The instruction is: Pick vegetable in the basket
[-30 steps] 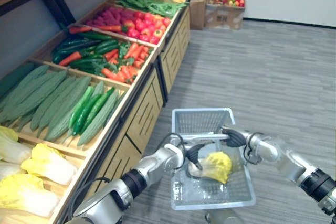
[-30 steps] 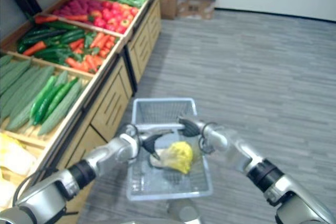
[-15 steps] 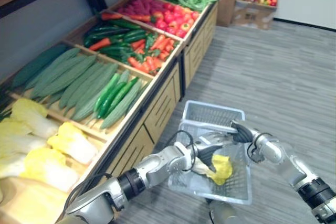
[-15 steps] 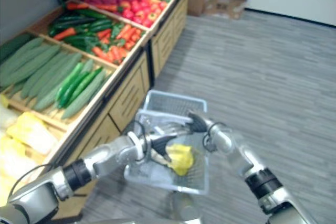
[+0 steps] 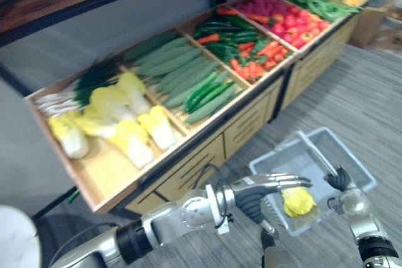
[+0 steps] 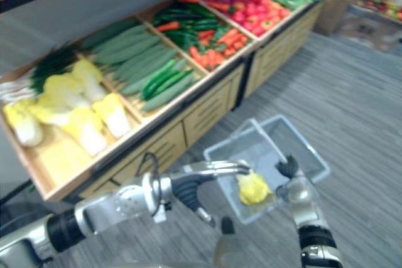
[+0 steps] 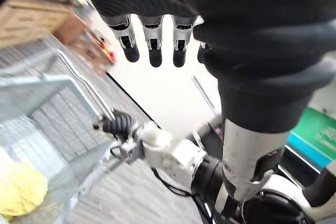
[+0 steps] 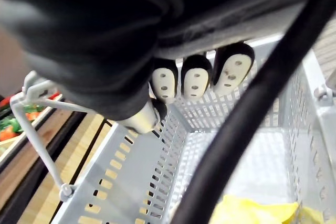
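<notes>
The right hand was curled round the handle, carrying the basket to receive produce. The yellow cabbage lay inside it. The left hand hovered over the rim, fingers straight, holding nothing.

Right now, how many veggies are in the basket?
1: a yellow cabbage lies at the near end of the grey basket, which the right hand holds by its handle. The open left hand may hide a bit.

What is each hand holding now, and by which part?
The right hand holds the basket by its handle, fingers curled round it. The left hand is open, holding nothing.
</notes>
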